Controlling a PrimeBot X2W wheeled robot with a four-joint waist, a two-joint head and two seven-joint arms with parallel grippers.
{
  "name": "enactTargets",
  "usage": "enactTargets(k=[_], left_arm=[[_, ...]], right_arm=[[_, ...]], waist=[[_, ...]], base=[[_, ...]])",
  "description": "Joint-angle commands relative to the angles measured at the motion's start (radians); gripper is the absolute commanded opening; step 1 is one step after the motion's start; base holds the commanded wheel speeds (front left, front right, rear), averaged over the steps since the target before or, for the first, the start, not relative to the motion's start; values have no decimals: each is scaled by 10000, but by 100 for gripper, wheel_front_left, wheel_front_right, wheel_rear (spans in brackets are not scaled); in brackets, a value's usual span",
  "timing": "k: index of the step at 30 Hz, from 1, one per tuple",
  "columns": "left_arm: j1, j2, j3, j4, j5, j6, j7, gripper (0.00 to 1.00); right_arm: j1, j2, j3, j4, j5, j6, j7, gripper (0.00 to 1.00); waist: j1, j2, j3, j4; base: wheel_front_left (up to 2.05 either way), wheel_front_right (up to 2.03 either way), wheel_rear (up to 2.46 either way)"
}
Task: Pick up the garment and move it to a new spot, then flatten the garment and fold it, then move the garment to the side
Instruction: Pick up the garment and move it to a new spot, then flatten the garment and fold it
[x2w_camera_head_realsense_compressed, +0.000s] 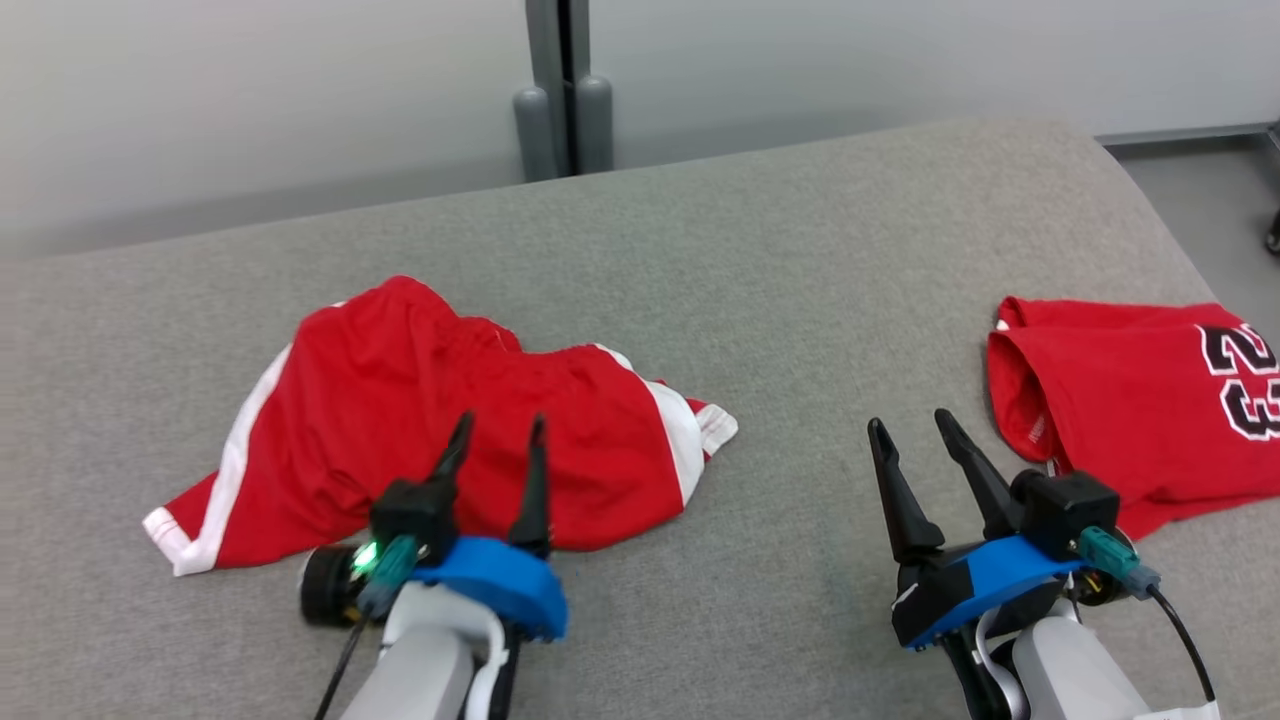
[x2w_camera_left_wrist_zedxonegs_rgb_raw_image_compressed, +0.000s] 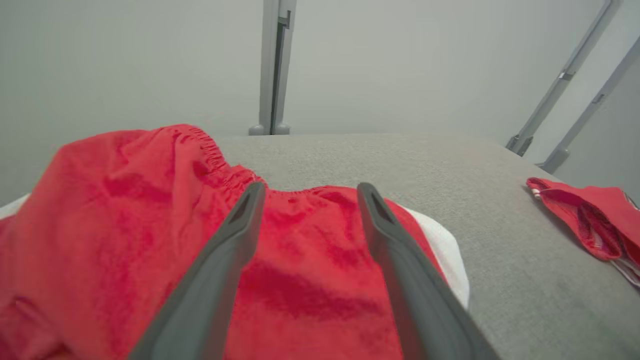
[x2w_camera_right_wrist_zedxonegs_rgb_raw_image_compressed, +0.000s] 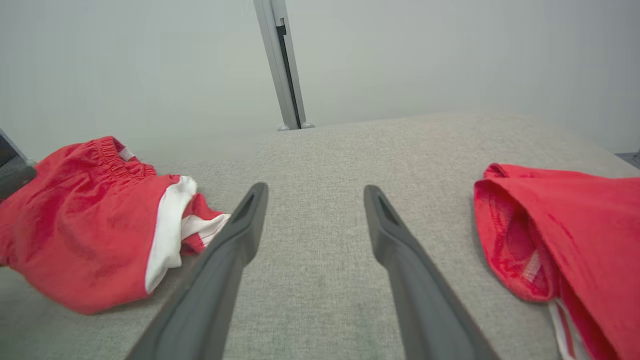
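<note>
Your left claw (x2w_camera_head_realsense_compressed: 500, 425) hangs with its fingers spread over the crumpled red shorts with white side stripes (x2w_camera_head_realsense_compressed: 400, 400), which lie in a heap at the centre left of the head view on the grey fabric-covered worktop (x2w_camera_head_realsense_compressed: 780, 300). Your right claw (x2w_camera_head_realsense_compressed: 910, 422), also spread and holding nothing, sits over bare cloth at the lower right, just beside a red jersey with a black-and-white 23 (x2w_camera_head_realsense_compressed: 1130, 400) at the right edge. The shorts look not yet flattened, with the elastic waistband bunched and the right-hand hem doubled over. Pinch only the top layer and you may drag the heap into a tighter wad; swing the right claw wide and its fingers could snag the jersey and pull it along
</note>
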Motion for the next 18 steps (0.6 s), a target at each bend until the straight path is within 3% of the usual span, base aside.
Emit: enactTargets(k=[1,5,10,14,18], left_arm=[[379,4,409,-94,173,84,-25,100],[1426,53,1616,-556,688,168,-26,100],[2457,29,2562,-880,1284,-113,-25,100],[2822,9,2834,-940,1502,-319,-25,100],[2670,-1,2497,-992,1295,-435,-26,100]], right_arm=[[169,16,-25,27,31,2,-2,100],[381,22,-9,79,28,2,-2,100],[669,21,15,251,182,1,-2,100],[775,24,123,407,326,2,-2,100],[394,15,330,478,208,1,-2,100]], waist=[[0,1,-127,97],[0,1,-474,391],[0,1,-858,753],[0,1,-913,1064],[0,1,-726,1457]], base=[[0,0,0],[0,0,0],[0,0,0],[0,0,0],[0,0,0]])
